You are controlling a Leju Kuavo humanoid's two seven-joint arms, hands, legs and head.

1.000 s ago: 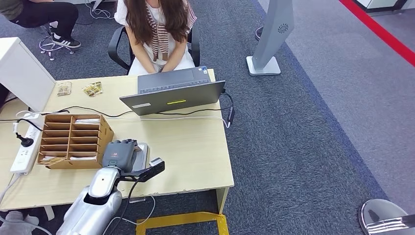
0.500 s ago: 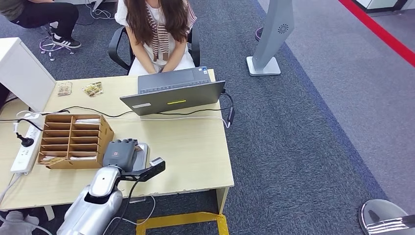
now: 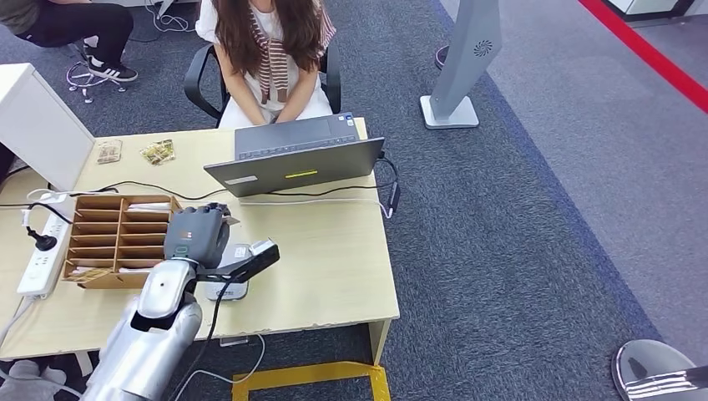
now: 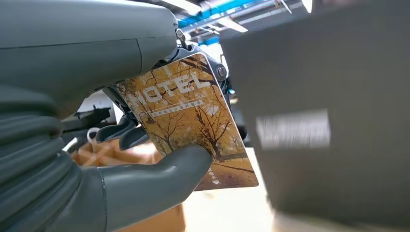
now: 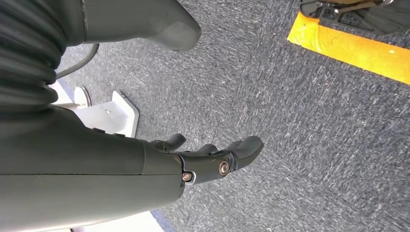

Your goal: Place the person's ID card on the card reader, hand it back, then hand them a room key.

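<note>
Since the picture from 1 second ago, the left hand [image 3: 197,235] has lifted off the card reader [image 3: 230,271] and moved farther across the desk [image 3: 334,251], toward the laptop [image 3: 294,159]; the small grey reader now lies uncovered, just nearer than the hand. In the left wrist view the left hand [image 4: 159,121] pinches a room key [image 4: 188,121], a card printed with yellow autumn trees and the word "HOTEL", between its thick grey thumb and its darker fingers [image 4: 121,133]. The card stands nearly upright, clamped firmly. Behind it looms a blurred dark slab, probably the laptop's lid, though the blur leaves that unsure.

The right hand [image 5: 212,157] hangs beside the robot over grey carpet, its fingers apart and gently curved, holding nothing.

Beside the left hand on the desk sits a cardboard organiser [image 3: 121,238] with 2 columns of open slots. Several slots hold flat pale items; what they are is too small to tell. A white power strip [image 3: 43,251] lies just past the organiser's outer side.

Farther on, the open laptop faces away from the robot, with black cables running along the desk beside it. 2 small packets [image 3: 134,152] lie near the desk's far edge. Beyond the desk a person [image 3: 271,58] sits in a black chair, hands together in their lap.
</note>
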